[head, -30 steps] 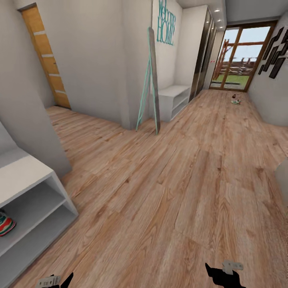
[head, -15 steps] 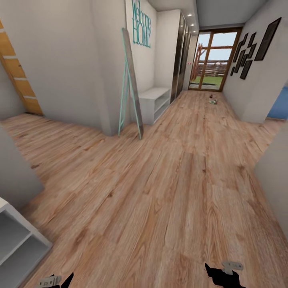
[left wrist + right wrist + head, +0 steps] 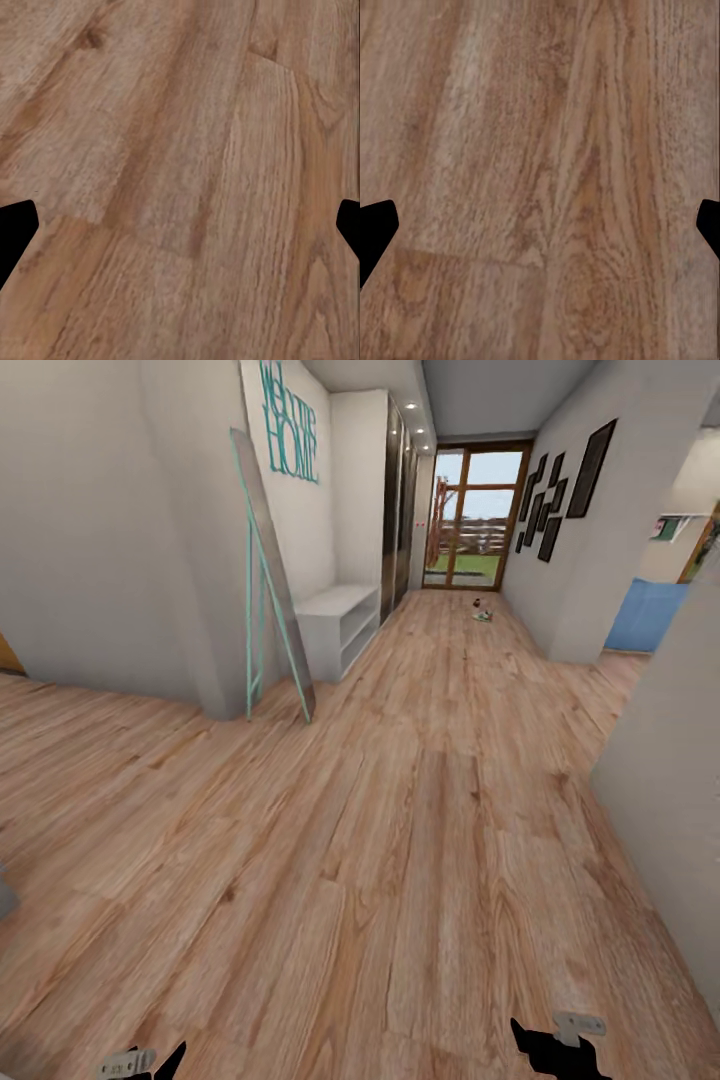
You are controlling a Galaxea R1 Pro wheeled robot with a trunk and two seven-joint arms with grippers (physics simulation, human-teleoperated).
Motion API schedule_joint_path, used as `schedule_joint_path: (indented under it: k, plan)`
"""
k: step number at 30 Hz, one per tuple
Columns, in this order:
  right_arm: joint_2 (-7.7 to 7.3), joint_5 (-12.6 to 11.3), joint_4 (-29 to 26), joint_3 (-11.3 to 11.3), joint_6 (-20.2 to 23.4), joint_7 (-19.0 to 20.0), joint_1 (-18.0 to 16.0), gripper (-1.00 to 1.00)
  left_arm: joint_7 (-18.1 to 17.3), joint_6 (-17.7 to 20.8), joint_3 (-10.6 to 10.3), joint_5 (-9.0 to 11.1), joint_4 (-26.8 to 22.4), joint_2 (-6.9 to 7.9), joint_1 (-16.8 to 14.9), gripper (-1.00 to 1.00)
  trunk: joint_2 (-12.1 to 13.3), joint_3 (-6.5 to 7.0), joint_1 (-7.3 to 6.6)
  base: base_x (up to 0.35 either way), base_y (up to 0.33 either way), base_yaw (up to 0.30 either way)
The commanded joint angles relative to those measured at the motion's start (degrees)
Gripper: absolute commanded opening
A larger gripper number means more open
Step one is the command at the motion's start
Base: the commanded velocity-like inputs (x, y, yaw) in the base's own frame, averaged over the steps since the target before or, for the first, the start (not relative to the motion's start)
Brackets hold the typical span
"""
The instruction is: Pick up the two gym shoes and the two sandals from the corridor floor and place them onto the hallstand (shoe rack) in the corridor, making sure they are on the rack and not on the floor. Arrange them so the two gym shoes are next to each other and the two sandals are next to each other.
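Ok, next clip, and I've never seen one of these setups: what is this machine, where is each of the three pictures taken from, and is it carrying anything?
It is a wheeled robot with two arms, rendered in a simulator. The large picture comes from its head camera, looking down a corridor with a wood-plank floor. The dark shapes at the bottom edge are its left gripper and right gripper.

The two small pictures come from cameras near each gripper. In both, the black fingertips sit far apart at the picture's edges with bare floor between them, so both grippers are open and hold nothing.

Far down the corridor, a small item lies on the floor, too small to identify. A low white bench stands by the left wall, beside a leaning mirror.
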Motion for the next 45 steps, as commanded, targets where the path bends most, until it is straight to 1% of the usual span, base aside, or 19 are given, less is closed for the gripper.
schedule_joint_path:
  k: [1, 29, 34, 45]
  plan:
    - [0.02, 0.52, 0.07, -0.5, -0.2, 0.27, -0.06, 1.0, -0.52, 0.09, 0.16, 0.42, 0.06, 0.01, -0.02, 1.0, -0.02, 0.0, 0.03, 0.338, 0.0, -0.276]
    - [0.46, 0.71, 0.12, -0.41, -0.15, 0.46, -0.06, 1.0, -0.43, 0.09, 0.19, 0.42, 0.06, 0.0, -0.02, 1.0, -0.02, 1.16, 0.03, 0.338, 0.0, -0.274]
    - [0.46, 0.76, 0.09, -0.37, -0.13, 0.51, -0.06, 1.0, -0.43, 0.09, 0.23, 0.42, 0.06, 0.0, -0.02, 1.0, -0.02, 1.23, 0.03, 0.339, 0.0, -0.11]
    - [0.39, 0.95, -0.02, -0.07, -0.11, 0.86, -0.06, 1.0, -0.43, 0.09, 0.24, 0.42, 0.06, 0.0, -0.02, 1.0, -0.02, 1.25, 0.03, 0.339, 0.0, -0.011]
